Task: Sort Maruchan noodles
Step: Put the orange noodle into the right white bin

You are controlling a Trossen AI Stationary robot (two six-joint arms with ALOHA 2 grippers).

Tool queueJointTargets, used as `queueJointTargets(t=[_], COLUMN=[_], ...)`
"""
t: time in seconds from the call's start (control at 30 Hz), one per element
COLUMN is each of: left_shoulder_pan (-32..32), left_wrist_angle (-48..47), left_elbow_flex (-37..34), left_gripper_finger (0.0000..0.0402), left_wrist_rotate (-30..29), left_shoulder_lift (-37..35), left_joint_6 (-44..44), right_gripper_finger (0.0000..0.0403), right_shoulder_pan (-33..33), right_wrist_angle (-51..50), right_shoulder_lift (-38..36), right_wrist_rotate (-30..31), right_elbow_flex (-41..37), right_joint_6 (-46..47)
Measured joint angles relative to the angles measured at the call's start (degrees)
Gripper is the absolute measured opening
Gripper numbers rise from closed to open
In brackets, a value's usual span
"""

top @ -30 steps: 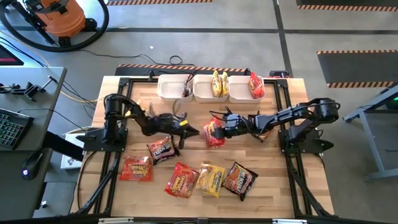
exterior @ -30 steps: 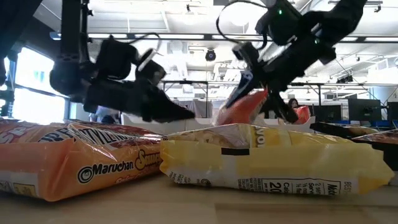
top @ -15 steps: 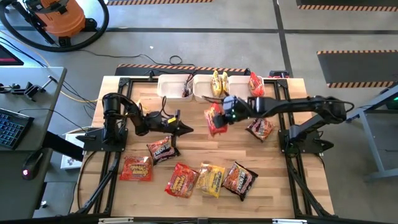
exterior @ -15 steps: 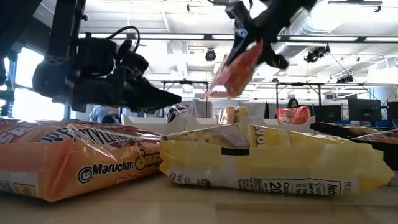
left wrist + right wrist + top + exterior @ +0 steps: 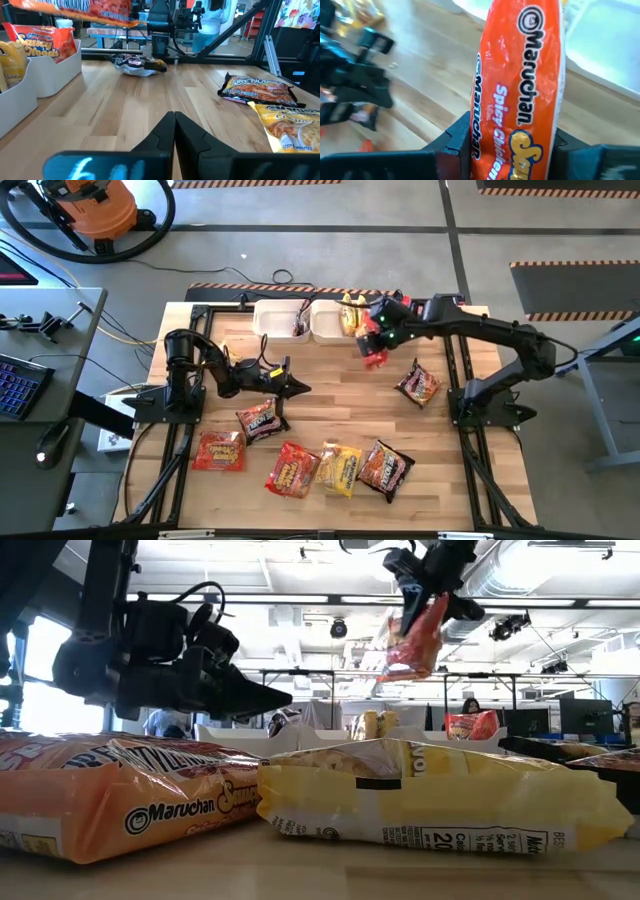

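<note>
Front row: you have four packets lying flat along the table's near edge: a red one (image 5: 219,450), a second red one (image 5: 290,469), a yellow one (image 5: 340,467) touching it, and a dark one (image 5: 385,468) at the right end.
Mid table, left: a maroon packet (image 5: 259,420) lies just behind the first red one.
Left gripper (image 5: 298,389): you see it low over the wood left of centre, just behind the maroon packet, pointing toward the middle; its fingers (image 5: 172,131) are pressed together with nothing between them.
Mid table, right: a dark packet (image 5: 417,385) lies alone near the right arm's base.
Right gripper (image 5: 376,340): it is up in the air at the front edge of the bins, pinching a red packet (image 5: 520,95) that hangs between its fingers; your label reads Maruchan Spicy Chicken.
Bins: three white bins stand in a row at the far edge. The left bin (image 5: 278,323) holds something dark you cannot make out, the middle bin (image 5: 325,325) holds yellow packets (image 5: 349,313), and the right bin (image 5: 56,67) holds a red one (image 5: 45,40).
</note>
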Motion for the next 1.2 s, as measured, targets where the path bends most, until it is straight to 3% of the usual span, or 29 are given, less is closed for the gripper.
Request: queueJointTargets(t=[0.3, 0.83, 1.2], left_shoulder_pan=[0.00, 0.00, 0.00], left_wrist_angle=[0.00, 0.00, 0.00], left_elbow_flex=[0.04, 0.04, 0.04], left_gripper_finger=[0.0001, 0.0000, 0.0000], left_wrist_rotate=[-0.50, -2.36, -3.52], left_shoulder_lift=[0.00, 0.00, 0.00], left_joint_6=[0.02, 0.12, 0.55], right_gripper_finger=[0.0114, 0.0114, 0.0114], right_shoulder_pan=[-7.28, -14.76, -19.64], right_wrist_angle=[-4.53, -9.32, -2.94], right_shoulder_lift=[0.01, 0.00, 0.03], right_wrist_rotate=[-2.29, 0.92, 0.83], right_elbow_flex=[0.00, -0.26, -10.58], right_joint_6=[-5.18, -8.65, -6.40])
